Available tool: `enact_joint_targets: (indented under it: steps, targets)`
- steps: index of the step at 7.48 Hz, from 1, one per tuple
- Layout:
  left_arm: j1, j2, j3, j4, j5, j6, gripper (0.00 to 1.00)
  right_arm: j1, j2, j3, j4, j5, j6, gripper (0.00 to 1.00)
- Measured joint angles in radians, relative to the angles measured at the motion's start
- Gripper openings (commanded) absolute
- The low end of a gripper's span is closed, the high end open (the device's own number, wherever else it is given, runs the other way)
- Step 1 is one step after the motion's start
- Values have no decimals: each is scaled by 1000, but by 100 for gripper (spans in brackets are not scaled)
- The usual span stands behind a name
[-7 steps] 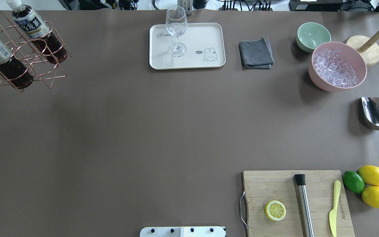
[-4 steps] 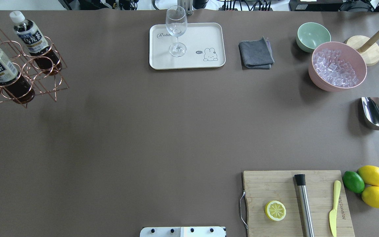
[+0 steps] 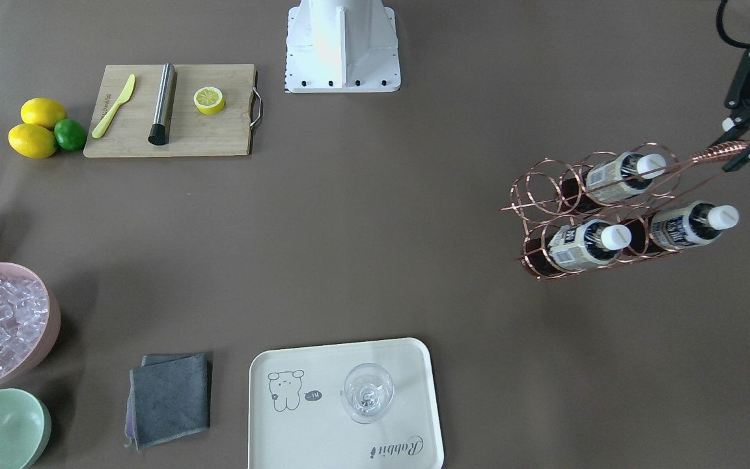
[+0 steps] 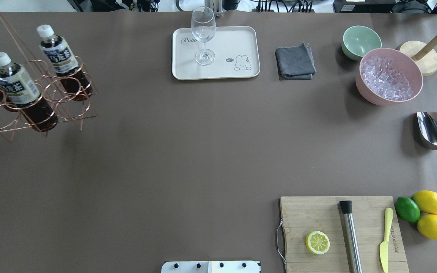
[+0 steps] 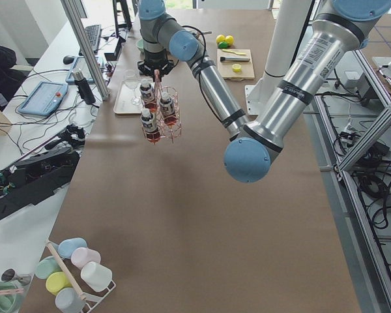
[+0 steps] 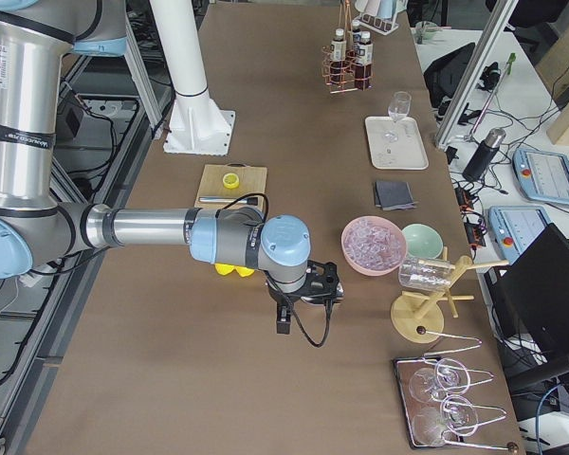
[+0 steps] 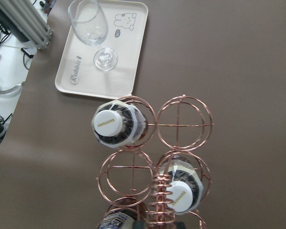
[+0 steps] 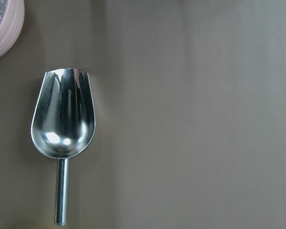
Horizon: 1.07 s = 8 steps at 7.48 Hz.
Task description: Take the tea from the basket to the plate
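Observation:
The copper wire basket (image 4: 62, 99) hangs tilted above the table's left side, carrying three tea bottles (image 4: 63, 57) with white caps. My left gripper (image 3: 749, 146) is shut on its coiled handle (image 7: 159, 200). In the left wrist view two bottle caps (image 7: 109, 122) show in the rings from above, with a third bottle cut off by the bottom edge. The cream plate (image 4: 237, 38) lies at the far middle with a wine glass (image 4: 203, 34) standing on it. My right gripper (image 6: 303, 294) hovers over the table's right side, above the scoop; it is open.
A steel scoop (image 8: 62, 119) lies under the right wrist, beside a pink bowl of ice (image 4: 389, 76) and a green bowl (image 4: 360, 41). A grey cloth (image 4: 295, 61) lies right of the plate. A cutting board (image 4: 317, 216) carries a lemon half, muddler and knife.
The basket has swung rightward and nearer in the overhead view, and a third bottle has come into the frame at the left edge. Everything else is unchanged.

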Motion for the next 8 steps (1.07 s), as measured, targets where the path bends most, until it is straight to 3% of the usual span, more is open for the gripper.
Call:
enact_joint_targets:
  steps: [3,6,8]
  targets:
    - [201,-99,-1,-62,79,-178,0,-6,-4,52,-5,44,44,100]
    - [284,-110,1,-126,110,-234,0,-86,43,116,0,100,300,100]
    - [332,-117,2,-190,115,-295,0,-171,157,128,-2,106,528,100]
